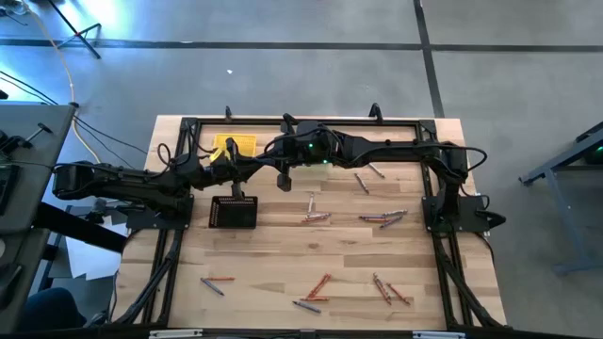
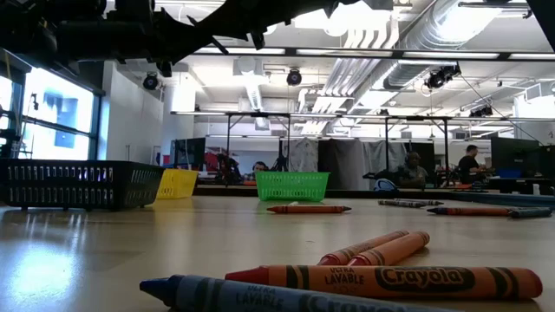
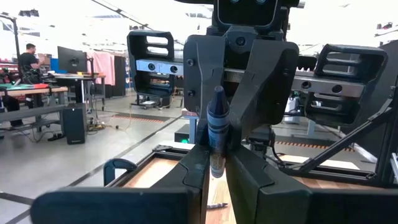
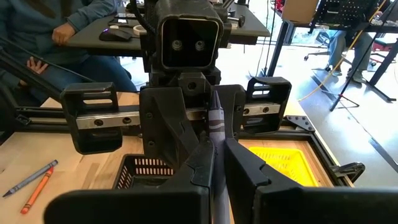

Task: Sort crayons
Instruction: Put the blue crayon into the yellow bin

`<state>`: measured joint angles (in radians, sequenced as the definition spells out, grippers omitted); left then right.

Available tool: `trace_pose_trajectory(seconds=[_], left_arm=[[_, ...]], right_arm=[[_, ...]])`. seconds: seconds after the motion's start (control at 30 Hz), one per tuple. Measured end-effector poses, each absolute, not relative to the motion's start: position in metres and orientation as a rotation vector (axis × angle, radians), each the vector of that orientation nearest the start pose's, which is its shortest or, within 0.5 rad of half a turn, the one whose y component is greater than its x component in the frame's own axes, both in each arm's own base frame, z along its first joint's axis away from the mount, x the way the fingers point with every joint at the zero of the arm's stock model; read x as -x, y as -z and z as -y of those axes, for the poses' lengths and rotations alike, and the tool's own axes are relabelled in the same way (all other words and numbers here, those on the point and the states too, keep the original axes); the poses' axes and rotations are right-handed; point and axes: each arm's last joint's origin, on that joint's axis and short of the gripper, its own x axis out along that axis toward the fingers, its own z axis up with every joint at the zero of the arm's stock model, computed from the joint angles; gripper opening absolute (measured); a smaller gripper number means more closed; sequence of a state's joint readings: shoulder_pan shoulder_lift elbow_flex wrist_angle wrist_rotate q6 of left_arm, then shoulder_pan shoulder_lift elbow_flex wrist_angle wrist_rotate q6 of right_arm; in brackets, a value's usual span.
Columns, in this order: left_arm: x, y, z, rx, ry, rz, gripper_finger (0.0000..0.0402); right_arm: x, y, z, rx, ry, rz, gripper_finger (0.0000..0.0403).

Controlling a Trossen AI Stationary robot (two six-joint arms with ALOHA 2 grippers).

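Blue-grey crayon [image 3: 216, 134] upright in air above table's [image 1: 283, 264] far-left part, near black bin [image 1: 233, 213], yellow bin [image 1: 236, 144] in corner. Both tools face each other on it: looks like handover to re-grip before drop. Right tool [image 4: 214, 155] clamped on crayon. Left tool [image 3: 216, 186] fingers close beside it; you cannot tell whether gripping. Loose crayons [image 1: 317, 217] litter middle and near edge.

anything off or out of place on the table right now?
One thing: a blue crayon is off the table, between the left hand and right hand, which meet nose to nose by the black bin. The right hand pinches it. Other crayons just lie scattered.
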<state>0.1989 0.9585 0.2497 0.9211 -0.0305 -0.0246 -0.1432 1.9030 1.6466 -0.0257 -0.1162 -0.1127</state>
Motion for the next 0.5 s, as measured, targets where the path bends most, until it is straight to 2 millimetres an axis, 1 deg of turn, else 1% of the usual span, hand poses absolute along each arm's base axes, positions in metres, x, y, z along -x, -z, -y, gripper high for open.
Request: trace_pose_trajectory(seconds=[0.17,0.33,0.5], left_arm=[[-0.184,-0.2261,-0.0375,0.004,-0.208,0.215,0.0034],[-0.184,-0.2261,-0.0376,-0.012,-0.21,0.213,0.0008],[-0.184,-0.2261,-0.0376,-0.014,-0.209,0.213,0.0004]], right_arm=[[-0.4469,-0.3221,0.0609,0.075,0.01,-0.281,0.0016],[-0.4469,-0.3221,0.0609,0.076,0.01,-0.281,0.0016],[-0.4468,-0.3219,0.0608,0.076,0.009,-0.283,0.0016]])
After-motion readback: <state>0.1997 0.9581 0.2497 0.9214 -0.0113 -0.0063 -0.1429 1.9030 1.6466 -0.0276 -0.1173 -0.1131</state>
